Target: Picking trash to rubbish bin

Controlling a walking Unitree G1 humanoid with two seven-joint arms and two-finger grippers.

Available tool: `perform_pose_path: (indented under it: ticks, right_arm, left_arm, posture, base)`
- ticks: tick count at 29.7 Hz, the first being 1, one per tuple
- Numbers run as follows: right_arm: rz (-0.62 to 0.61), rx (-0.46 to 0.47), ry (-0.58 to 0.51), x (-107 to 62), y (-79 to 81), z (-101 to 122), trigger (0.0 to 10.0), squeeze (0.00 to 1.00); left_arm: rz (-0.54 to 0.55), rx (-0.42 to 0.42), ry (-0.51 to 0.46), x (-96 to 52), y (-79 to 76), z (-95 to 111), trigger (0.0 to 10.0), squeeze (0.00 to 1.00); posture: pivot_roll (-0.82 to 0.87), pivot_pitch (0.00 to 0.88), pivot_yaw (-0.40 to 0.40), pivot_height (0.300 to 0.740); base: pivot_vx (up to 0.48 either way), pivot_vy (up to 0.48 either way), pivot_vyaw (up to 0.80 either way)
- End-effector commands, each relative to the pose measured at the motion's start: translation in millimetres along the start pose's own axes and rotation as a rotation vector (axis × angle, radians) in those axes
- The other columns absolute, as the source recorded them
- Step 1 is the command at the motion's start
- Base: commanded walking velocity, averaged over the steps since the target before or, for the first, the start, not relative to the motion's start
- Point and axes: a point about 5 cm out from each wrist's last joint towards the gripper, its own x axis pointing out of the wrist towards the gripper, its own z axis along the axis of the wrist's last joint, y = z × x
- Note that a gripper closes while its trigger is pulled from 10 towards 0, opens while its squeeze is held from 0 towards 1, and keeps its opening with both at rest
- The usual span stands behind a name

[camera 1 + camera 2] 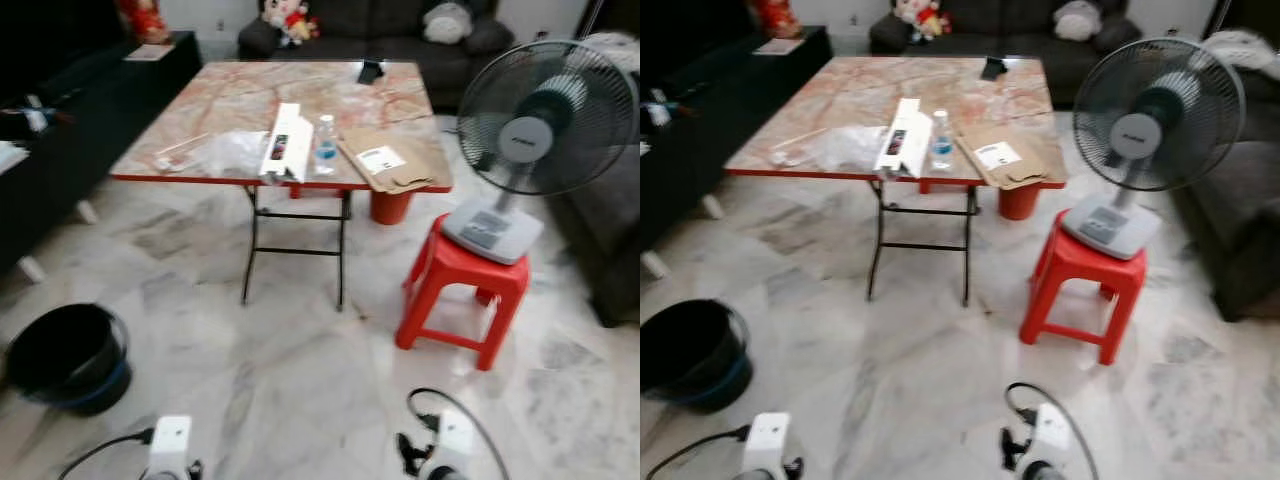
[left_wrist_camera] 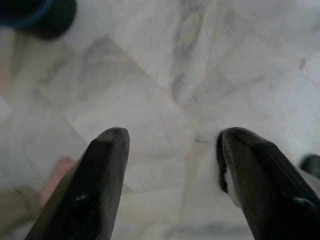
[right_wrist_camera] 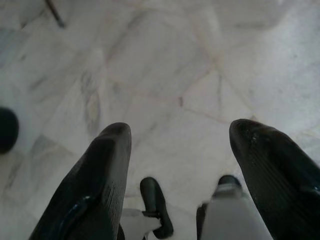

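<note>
Both the left gripper point(image 2: 170, 150) and right gripper point(image 3: 177, 145) hang wide open and empty, well short of the plastic bottle point(image 1: 325, 145) standing on the folding table point(image 1: 230, 95) ahead.

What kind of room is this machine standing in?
Most likely a home living room: a dark sofa with stuffed toys at the back, a marble-patterned folding table on pale marble floor, and a white standing fan on a red plastic stool.

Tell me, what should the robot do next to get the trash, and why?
Probably walk forward to the table. The trash, a water bottle, a white box, clear plastic wrap and a cardboard envelope, lies along its near edge, well beyond both grippers. The left gripper and right gripper hang open over bare floor. The black bin waits on the robot's left.
</note>
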Motion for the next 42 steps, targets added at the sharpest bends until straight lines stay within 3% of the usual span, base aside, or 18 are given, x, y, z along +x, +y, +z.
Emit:
perform_pose_path:
  ticks: [1, 30, 42]
  right_arm:
    - [-0.027, 0.003, -0.006, -1.0, -8.6, 3, 10.0, 0.0]
    - [-0.021, -0.051, -0.018, 0.1, -8.7, 10, 10.0, 0.0]
    - [-0.039, -0.074, -0.026, -1.3, -20.5, 17, 10.0, 0.0]
  left_arm:
    - [-0.01, 0.008, 0.004, 0.1, -4.4, 0, 10.0, 0.0]
    - [-0.017, 0.004, 0.003, 0.4, -7.5, 1, 10.0, 0.0]
    - [-0.023, -0.021, 0.012, -0.4, -13.9, -4, 10.0, 0.0]
  posture:
    - [-0.01, 0.0, 0.026, 0.74]
    - [-0.03, 0.0, 0.0, 0.74]
    - [-0.04, 0.0, -0.021, 0.74]
  base:
    - [0.371, 0.0, 0.0]
    - [0.367, 0.0, 0.0]
    - [0.339, 0.0, 0.0]
